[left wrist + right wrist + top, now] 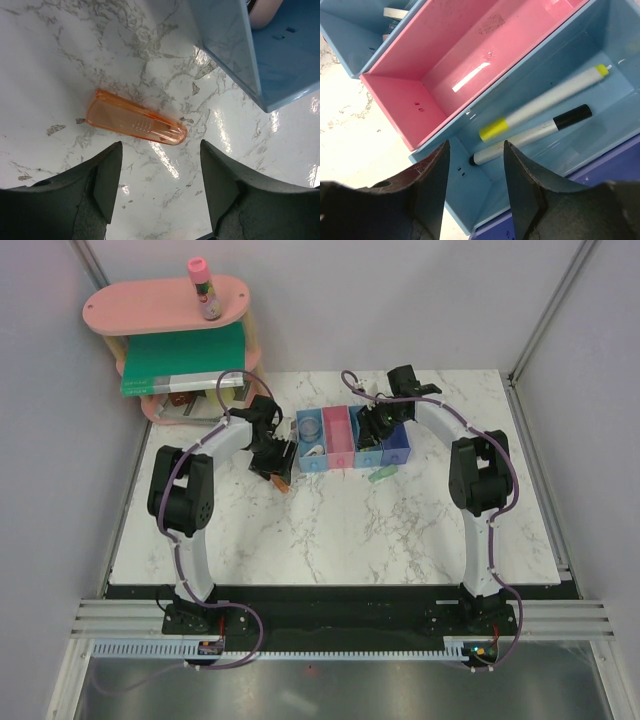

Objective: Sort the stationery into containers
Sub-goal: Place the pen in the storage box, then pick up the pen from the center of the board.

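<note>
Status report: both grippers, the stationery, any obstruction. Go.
Left gripper open, empty, over orange cap lying on table beside light blue bin. Right gripper open above third bin; two markers inside. Nothing blocking.

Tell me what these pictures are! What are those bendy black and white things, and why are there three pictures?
Those are two robot arms bolted to a marble table. One picture looks down from above; the other two come from little cameras on each arm's wrist. The left gripper is open over an orange see-through cap lying on the table, holding nothing. The right gripper is open above a row of small bins, where a yellow-ended pen and a black-ended marker lie in a light blue bin. The pink bin beside it looks empty.
</note>
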You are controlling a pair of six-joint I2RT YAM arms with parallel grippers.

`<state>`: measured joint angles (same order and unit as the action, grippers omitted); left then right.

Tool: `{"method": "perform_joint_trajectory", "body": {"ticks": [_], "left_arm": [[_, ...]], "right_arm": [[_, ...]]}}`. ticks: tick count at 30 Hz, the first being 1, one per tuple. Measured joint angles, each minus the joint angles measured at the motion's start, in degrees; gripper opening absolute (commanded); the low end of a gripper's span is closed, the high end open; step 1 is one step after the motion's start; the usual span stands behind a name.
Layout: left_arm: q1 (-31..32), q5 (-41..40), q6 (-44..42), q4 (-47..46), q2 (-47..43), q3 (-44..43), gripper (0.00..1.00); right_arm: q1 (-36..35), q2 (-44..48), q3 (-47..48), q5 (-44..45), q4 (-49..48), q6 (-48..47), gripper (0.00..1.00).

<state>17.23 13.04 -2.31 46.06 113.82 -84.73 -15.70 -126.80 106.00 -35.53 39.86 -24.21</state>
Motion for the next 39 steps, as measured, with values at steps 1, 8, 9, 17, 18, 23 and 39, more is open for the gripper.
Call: {"method": "perform_joint_trajectory", "body": {"ticks": [1,8,9,17,18,23,39], "left_arm": [[0.15,0.13,0.00,0.15,0.00,0.00,0.70],[0.52,-1.46,0.07,0.50,0.76,-0.31,0.70],[0.55,-2.01,0.07,0.52,1.16,-0.52,0.70],[1.92,-6.03,0.20,0.72,3.78,-1.81,0.70],[2.27,-6.71,0.20,0.70,3.89,-1.95,0.70],[3.56,-9.05,0.20,1.53,4.87,-3.15,0.70],[4.85,-12.00,-0.17,2.12,5.38,-3.72,0.02]], "right_arm": [[0.00,0.02,0.00,0.00,0.00,-0.02,0.55],[-0.04,0.42,-0.02,0.33,0.15,-0.07,0.56],[-0.04,0.48,-0.04,0.37,0.17,-0.07,0.56],[-0.04,1.64,-0.68,0.42,0.48,-0.11,0.56],[-0.04,1.84,-0.79,0.42,0.46,-0.11,0.56],[-0.11,2.84,-1.46,0.39,0.48,-0.17,0.56],[-0.37,7.04,-5.88,-0.04,0.44,-0.66,0.57]]}}
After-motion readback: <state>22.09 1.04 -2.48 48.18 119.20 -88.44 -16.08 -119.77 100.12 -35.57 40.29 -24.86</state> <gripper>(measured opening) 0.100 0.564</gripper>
